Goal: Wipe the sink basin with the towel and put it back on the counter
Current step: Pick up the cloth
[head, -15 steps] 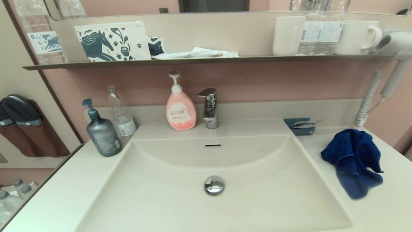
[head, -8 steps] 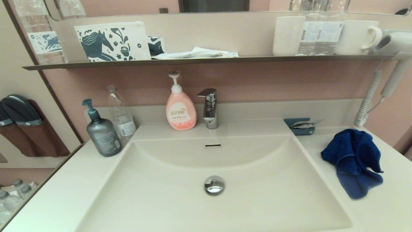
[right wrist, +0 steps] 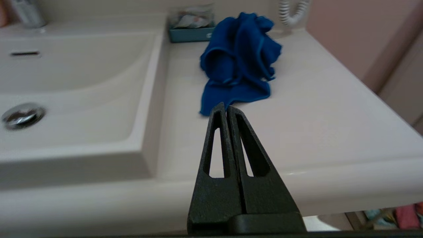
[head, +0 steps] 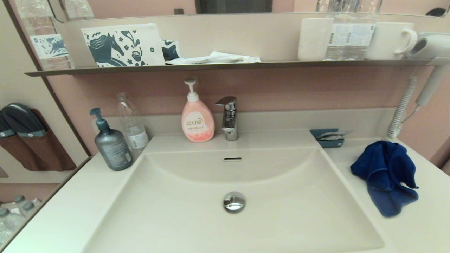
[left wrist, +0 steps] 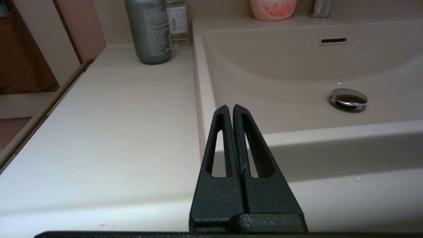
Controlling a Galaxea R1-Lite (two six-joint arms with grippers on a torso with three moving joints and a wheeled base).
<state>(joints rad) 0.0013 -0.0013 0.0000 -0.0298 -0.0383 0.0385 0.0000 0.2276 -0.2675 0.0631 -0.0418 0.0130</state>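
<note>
The royal-blue towel (head: 385, 177) lies rumpled on the counter (head: 422, 225) to the right of the sink basin (head: 197, 225); the right wrist view shows the towel (right wrist: 238, 66) too. The basin's chrome drain plug (head: 233, 201) and slot overflow (head: 232, 159) are bare. My right gripper (right wrist: 226, 107) is shut and empty, held off the counter's front edge on the near side of the towel. My left gripper (left wrist: 230, 108) is shut and empty, low before the basin's front left corner. Neither arm shows in the head view.
Along the back stand a grey pump bottle (head: 111, 144), a clear bottle (head: 132, 123), a pink soap dispenser (head: 197, 117) and the chrome tap (head: 229, 117). A teal tray (head: 328, 138) sits behind the towel. A coiled dryer cord (head: 400, 109) hangs at far right under the wall shelf (head: 225, 66).
</note>
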